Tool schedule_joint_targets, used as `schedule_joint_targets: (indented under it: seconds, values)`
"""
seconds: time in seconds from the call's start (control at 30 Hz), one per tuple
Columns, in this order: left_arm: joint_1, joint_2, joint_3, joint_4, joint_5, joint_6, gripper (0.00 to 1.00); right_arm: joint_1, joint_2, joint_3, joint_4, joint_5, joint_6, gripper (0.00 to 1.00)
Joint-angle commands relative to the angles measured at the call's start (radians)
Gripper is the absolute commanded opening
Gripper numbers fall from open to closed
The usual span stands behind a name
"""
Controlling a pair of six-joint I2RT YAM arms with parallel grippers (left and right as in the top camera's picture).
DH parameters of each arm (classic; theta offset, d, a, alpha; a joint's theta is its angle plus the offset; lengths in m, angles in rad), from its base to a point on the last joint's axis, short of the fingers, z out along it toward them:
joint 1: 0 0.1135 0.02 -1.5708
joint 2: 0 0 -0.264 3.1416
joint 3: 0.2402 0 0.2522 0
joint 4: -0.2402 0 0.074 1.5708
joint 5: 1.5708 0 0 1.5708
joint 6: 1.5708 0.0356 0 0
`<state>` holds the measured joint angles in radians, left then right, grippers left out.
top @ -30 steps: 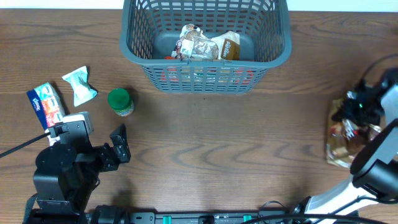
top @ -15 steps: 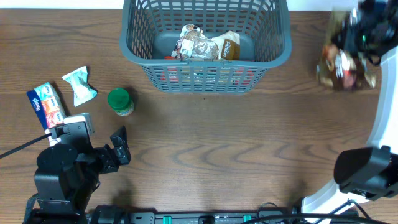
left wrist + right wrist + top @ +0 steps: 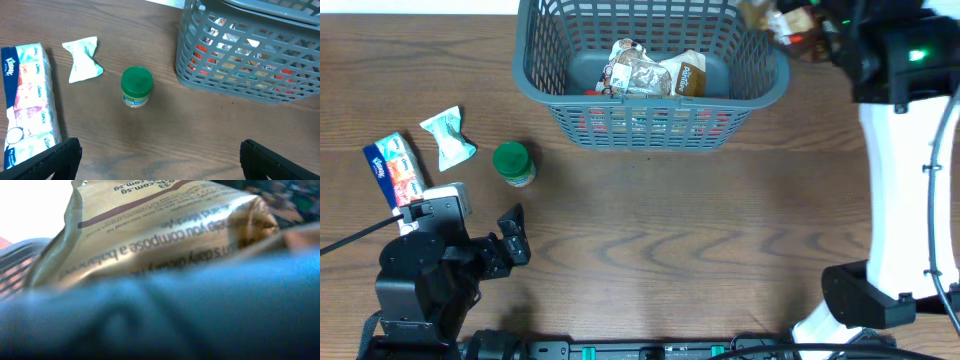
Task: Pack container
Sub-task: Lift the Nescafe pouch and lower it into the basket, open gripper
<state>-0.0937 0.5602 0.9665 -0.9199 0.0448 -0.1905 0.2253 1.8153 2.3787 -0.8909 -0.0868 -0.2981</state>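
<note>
1. The large dark grey lattice plastic basket [image 3: 650, 125] stands on the wooden table [image 3: 670, 220].
2. The right gripper [image 3: 825, 30] pinches a gold foil snack bag [image 3: 782, 18] over the basket's right rim.
3. The left gripper [image 3: 512, 238], jaws spread, sits well apart from the basket, to its front left.

I work over a dark brown wooden table [image 3: 670, 230] whose long wavy grain runs left to right and fills nearly the whole overhead frame. The light on it is soft and even, with a faint sheen in the lower middle. A narrow pale strip [image 3: 420, 6] runs along the top edge beyond the table's far side, and a black rail [image 3: 620, 350] with small teal marks lies along the bottom edge.
</note>
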Motion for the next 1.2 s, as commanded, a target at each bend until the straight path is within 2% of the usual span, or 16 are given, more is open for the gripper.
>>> schedule_joint_targets:
  seconds: [0.0, 0.1, 0.17, 0.47, 0.73, 0.83, 0.87, 0.93, 1.03, 1.17]
  values:
    - [-0.003, 0.0, 0.014, -0.003, -0.012, -0.002, 0.98, 0.041, 0.03, 0.03, 0.006, -0.01, -0.201, 0.01]
    - [-0.003, 0.0, 0.014, -0.003, -0.012, -0.002, 0.99, 0.082, 0.085, 0.03, -0.019, -0.107, -0.382, 0.01]
    - [-0.003, 0.0, 0.014, -0.003, -0.011, -0.002, 0.98, 0.103, 0.119, 0.03, -0.026, -0.124, -0.441, 0.01]
    - [-0.003, 0.0, 0.014, -0.003, -0.011, -0.002, 0.99, 0.15, 0.303, 0.03, -0.045, -0.276, -0.462, 0.01]
    - [-0.003, 0.0, 0.014, -0.003, -0.012, -0.002, 0.99, 0.175, 0.447, 0.03, -0.099, -0.284, -0.459, 0.01]
    - [-0.003, 0.0, 0.014, -0.003, -0.012, -0.002, 0.98, 0.175, 0.475, 0.03, -0.125, -0.285, -0.459, 0.09]
    - [-0.003, 0.0, 0.014, -0.003, -0.012, -0.002, 0.98, 0.175, 0.476, 0.03, -0.132, -0.285, -0.459, 0.18]
    - [-0.003, 0.0, 0.014, -0.003, -0.012, -0.002, 0.98, 0.175, 0.476, 0.03, -0.139, -0.284, -0.459, 0.5]
    - [-0.003, 0.0, 0.014, -0.003, -0.012, -0.002, 0.99, 0.175, 0.467, 0.03, -0.138, -0.285, -0.459, 0.61]
    - [-0.003, 0.0, 0.014, -0.003, -0.012, -0.002, 0.99, 0.175, 0.433, 0.03, -0.137, -0.288, -0.459, 0.85]
